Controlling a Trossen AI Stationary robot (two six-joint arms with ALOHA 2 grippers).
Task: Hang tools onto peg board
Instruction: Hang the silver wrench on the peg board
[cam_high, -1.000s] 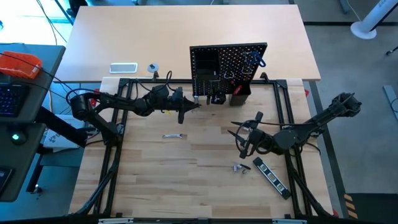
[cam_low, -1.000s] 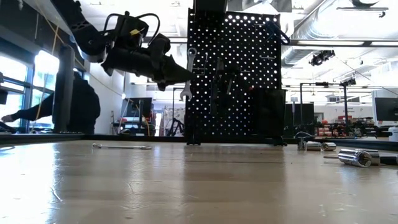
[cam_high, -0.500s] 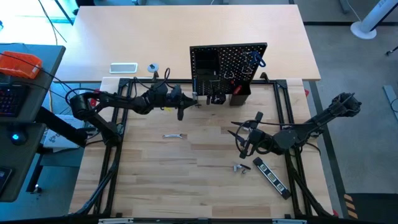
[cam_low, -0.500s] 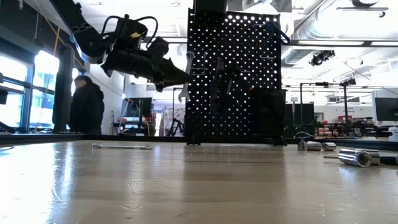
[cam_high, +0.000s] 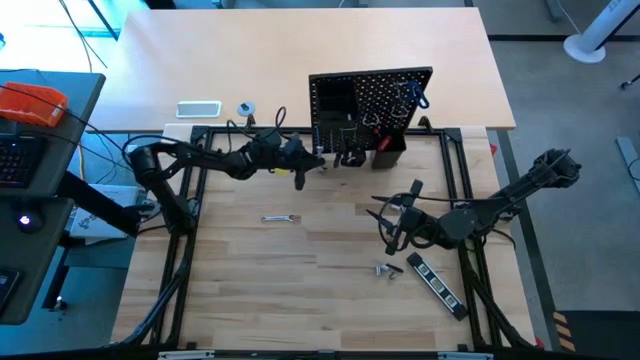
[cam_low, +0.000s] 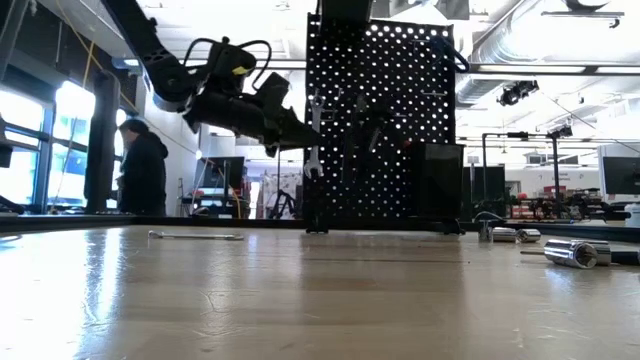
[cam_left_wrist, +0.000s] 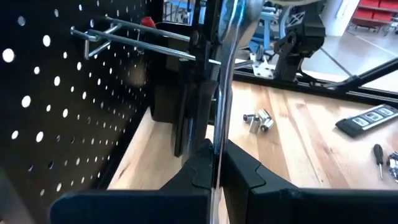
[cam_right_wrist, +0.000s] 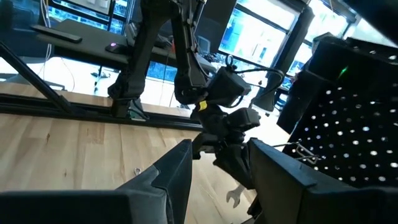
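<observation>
The left pincer (cam_left_wrist: 214, 177), clamped on a silver wrench (cam_left_wrist: 225, 74), should keep its ring level with the peg board's (cam_left_wrist: 68, 106) hook (cam_left_wrist: 134, 42); the right pincer (cam_high: 392, 226) waits open.

Bright metal against matt black, all on pale wood.
The wrench (cam_left_wrist: 225, 74) gleams polished and silvery, pinched between matt black plastic-looking fingers (cam_left_wrist: 186, 171); the peg board (cam_left_wrist: 56, 106) is dull black with shiny wire hooks (cam_left_wrist: 134, 42), and the table (cam_high: 250, 290) shows smooth, light wood grain with a soft sheen near its front edge.
</observation>
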